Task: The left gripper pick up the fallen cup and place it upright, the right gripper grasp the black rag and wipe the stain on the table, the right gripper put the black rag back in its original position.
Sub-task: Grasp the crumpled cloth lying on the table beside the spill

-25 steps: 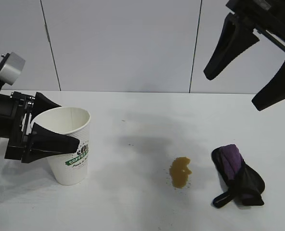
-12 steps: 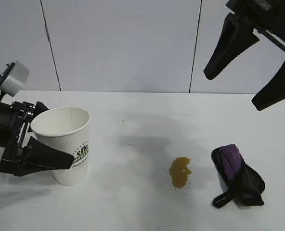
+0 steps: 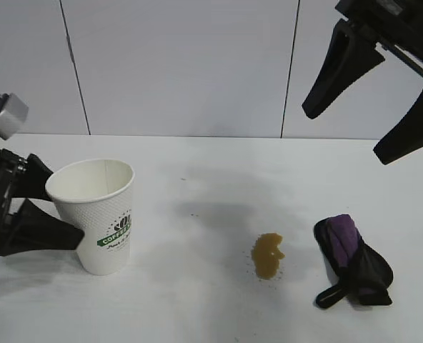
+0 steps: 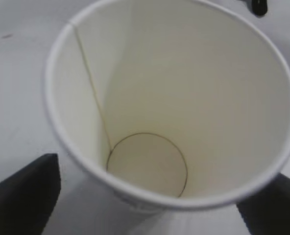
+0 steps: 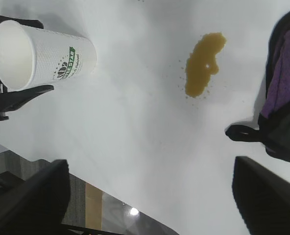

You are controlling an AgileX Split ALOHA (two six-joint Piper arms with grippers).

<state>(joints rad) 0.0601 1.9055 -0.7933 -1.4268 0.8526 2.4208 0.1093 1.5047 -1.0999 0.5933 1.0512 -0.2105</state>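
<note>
Left gripper [image 3: 51,207], fingers spread wide and clear of the fallen cup [image 3: 97,214], which now stands upright on the table [image 3: 197,307] with its mouth up. In the exterior view one finger sits behind the cup's rim and the other just beside its lower wall, on the side away from the stain; whether either finger touches the wall cannot be told. In the left wrist view the cup [image 4: 169,103] fills the gap between the two dark fingertips [image 4: 22,196], empty inside.

Risk, as a judgement: the cup is light and tapered, and the fingers straddle it closely; a withdrawal that swings sideways instead of straight back could clip the wall and tip the cup over again, possibly toward the stain.

Right gripper [image 3: 372,89], fingers spread, hangs high above the far right part of the table, well apart from everything on it. The black rag [image 3: 351,261] lies bunched on the table below it, loop end toward the camera. The stain [image 3: 269,256] lies between cup and rag, near the rag and not touching it. A second risk: a descent that lands off the bunched middle may catch only a loose fold or the loop, so the rag trails and smears droplets outward instead of lifting them
</note>
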